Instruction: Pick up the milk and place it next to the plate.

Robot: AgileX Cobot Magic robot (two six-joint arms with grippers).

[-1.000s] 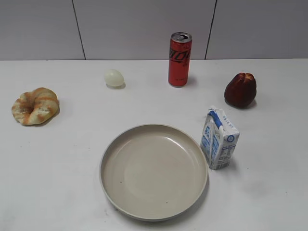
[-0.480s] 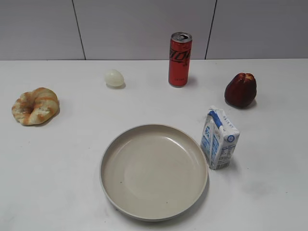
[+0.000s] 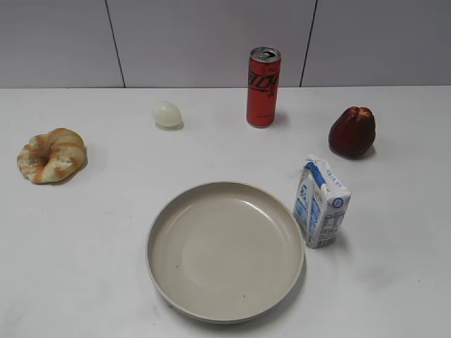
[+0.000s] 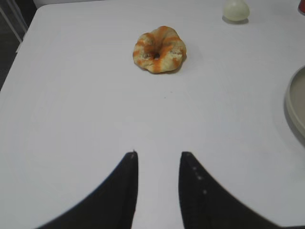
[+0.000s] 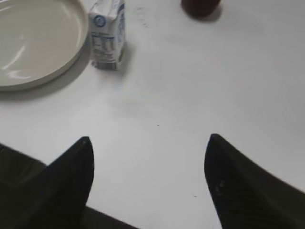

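Note:
The milk (image 3: pixel 320 204) is a small white carton with blue trim. It stands upright on the white table just right of the plate (image 3: pixel 225 253), a large round beige dish. In the right wrist view the milk (image 5: pixel 107 36) stands beside the plate's rim (image 5: pixel 38 38), far ahead and to the left of my right gripper (image 5: pixel 150 138). That gripper is wide open and empty over bare table. My left gripper (image 4: pixel 158 153) is open by a narrow gap and empty, with the plate's edge (image 4: pixel 298 105) far to its right. Neither gripper shows in the exterior view.
A twisted bread roll (image 3: pixel 51 155) lies at the left, also in the left wrist view (image 4: pixel 159 49). A pale egg (image 3: pixel 167 114), a tall red can (image 3: pixel 263 86) and a dark red fruit (image 3: pixel 351 132) stand along the back.

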